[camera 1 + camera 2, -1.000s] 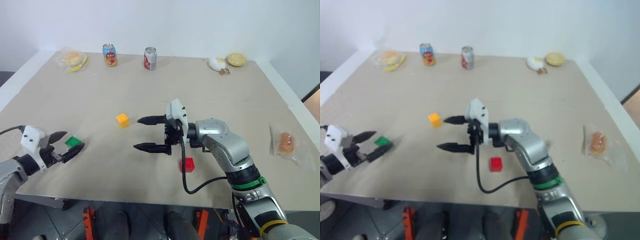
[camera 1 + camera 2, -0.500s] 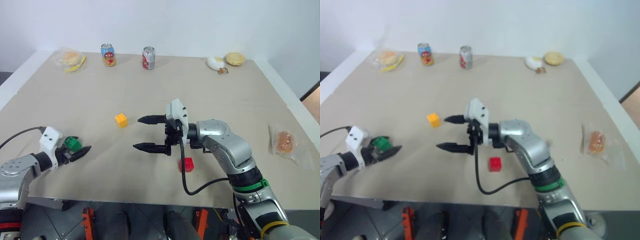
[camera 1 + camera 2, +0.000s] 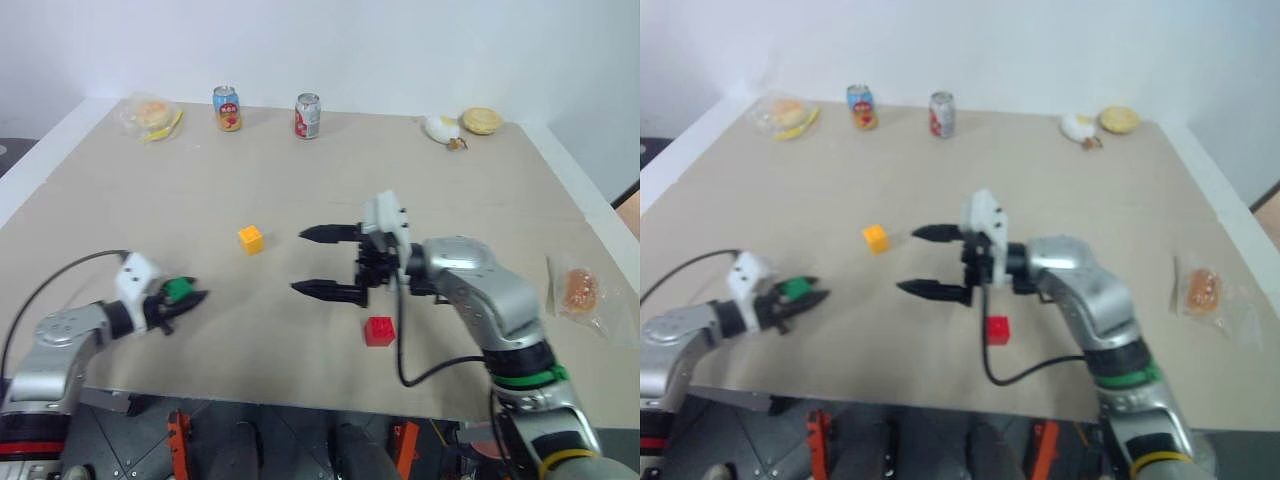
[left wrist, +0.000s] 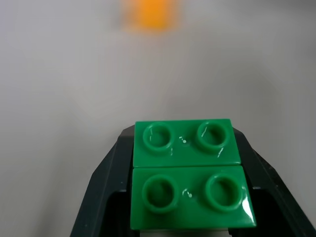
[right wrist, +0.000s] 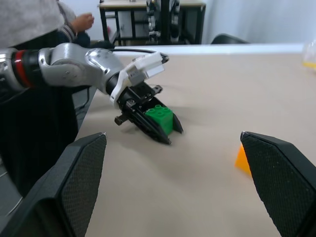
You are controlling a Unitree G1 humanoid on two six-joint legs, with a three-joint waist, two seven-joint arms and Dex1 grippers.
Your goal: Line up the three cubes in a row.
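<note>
I have the green cube [image 4: 190,175] pinched between my left gripper [image 3: 178,296]'s jaws, near the table's near-left edge. Next I'd carry it toward the yellow-orange cube [image 3: 250,239], ahead of those jaws. My right gripper [image 3: 324,262] hovers level, jaws wide and empty; the red cube [image 3: 379,331] sits just behind them.

Three cubes were there: one green cube [image 3: 178,290]; one yellow-orange cube [image 3: 250,239]; one red cube [image 3: 379,331]; two drink cans [image 3: 227,108]; two grippers [image 3: 332,262].
</note>
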